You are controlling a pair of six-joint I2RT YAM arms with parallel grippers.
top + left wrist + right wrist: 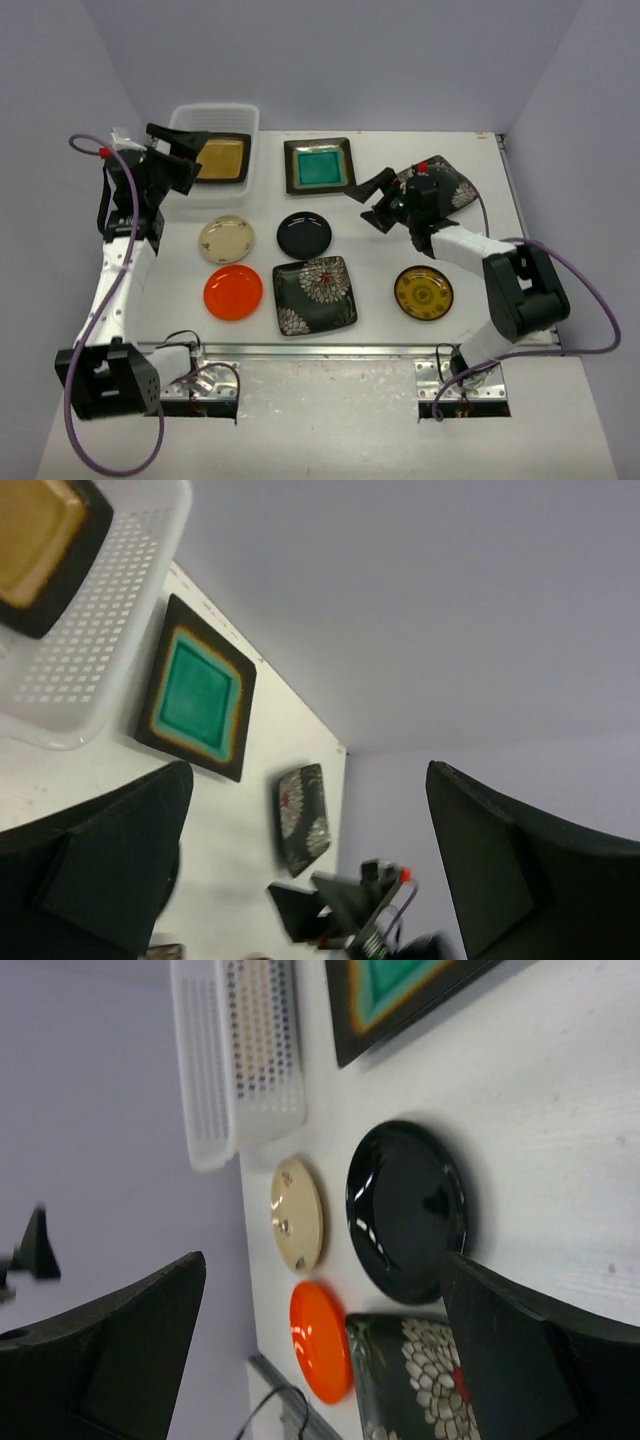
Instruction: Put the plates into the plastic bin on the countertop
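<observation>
The plastic bin [178, 122] stands at the back left of the countertop [370, 262] with the amber square plate [222, 157] lying flat inside. My left gripper [185, 158] is open and empty, raised just left of the bin. My right gripper [372, 203] is open and empty, above the table between the teal plate [319, 165] and the back right floral plate [445, 180], which my arm partly hides. On the table lie the cream [226, 238], black [303, 234], orange [233, 291], yellow-patterned [423, 292] and front floral [314, 293] plates.
The left wrist view shows the bin [110, 610], the teal plate [198, 700] and the far floral plate [303, 818]. The right wrist view shows the black [405, 1210], cream [298, 1212] and orange [322, 1340] plates. Walls close in on three sides.
</observation>
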